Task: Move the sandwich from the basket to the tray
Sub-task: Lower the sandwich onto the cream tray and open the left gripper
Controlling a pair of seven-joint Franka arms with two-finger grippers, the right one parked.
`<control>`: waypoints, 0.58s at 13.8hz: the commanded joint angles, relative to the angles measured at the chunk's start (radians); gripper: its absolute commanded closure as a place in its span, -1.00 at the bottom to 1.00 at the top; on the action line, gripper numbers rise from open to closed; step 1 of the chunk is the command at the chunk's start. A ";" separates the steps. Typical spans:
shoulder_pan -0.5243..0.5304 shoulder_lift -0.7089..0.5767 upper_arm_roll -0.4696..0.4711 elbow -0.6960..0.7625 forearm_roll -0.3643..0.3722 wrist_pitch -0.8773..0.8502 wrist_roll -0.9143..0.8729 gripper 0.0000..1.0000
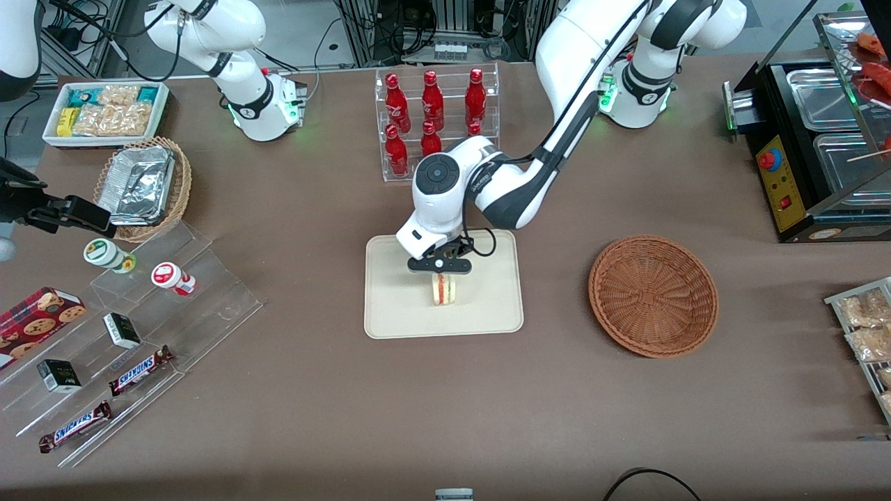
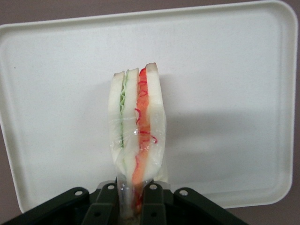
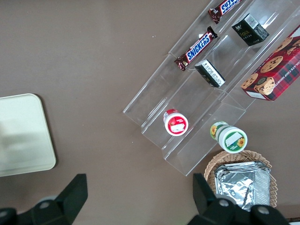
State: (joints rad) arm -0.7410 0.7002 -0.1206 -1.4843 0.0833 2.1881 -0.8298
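Front view: tool (image 1: 441, 271) clamps the sandwich (image 1: 443, 289) over mid-tray (image 1: 397, 313), basket (image 1: 653, 295) empty; placing step, next lower and release.

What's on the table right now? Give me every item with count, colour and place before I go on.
sandwich: 1, white with red and green filling, over the tray, held
tray: 1, cream, table middle
basket: 1, reddish-brown, beside the tray, toward the working arm's end
cola bottles: 6, red, clear rack
foil trays: silver, tan wicker basket
snack box: 1, white, at the parked arm's end
cups: 2, acrylic steps
Snickers bars: 2, brown, acrylic steps
small dark boxes: 2, acrylic steps
cookie box: 1, red
food warmer: 1, black
gripper: fingers shut on the sandwich above the tray
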 commanded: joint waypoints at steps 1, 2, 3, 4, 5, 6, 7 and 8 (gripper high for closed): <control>-0.021 0.015 0.012 0.003 0.013 -0.008 0.011 1.00; -0.021 0.018 0.012 -0.004 0.016 -0.007 0.011 1.00; -0.021 0.019 0.012 -0.004 0.016 -0.007 0.011 1.00; -0.021 0.028 0.012 -0.004 0.016 -0.004 0.012 1.00; -0.021 0.038 0.012 -0.001 0.016 -0.001 0.012 1.00; -0.021 0.042 0.012 0.001 0.016 0.002 0.011 1.00; -0.021 0.051 0.012 0.004 0.016 0.002 0.011 0.77; -0.021 0.053 0.012 0.006 0.013 0.001 0.009 0.27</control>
State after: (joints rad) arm -0.7500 0.7423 -0.1205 -1.4897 0.0881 2.1894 -0.8266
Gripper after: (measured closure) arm 0.846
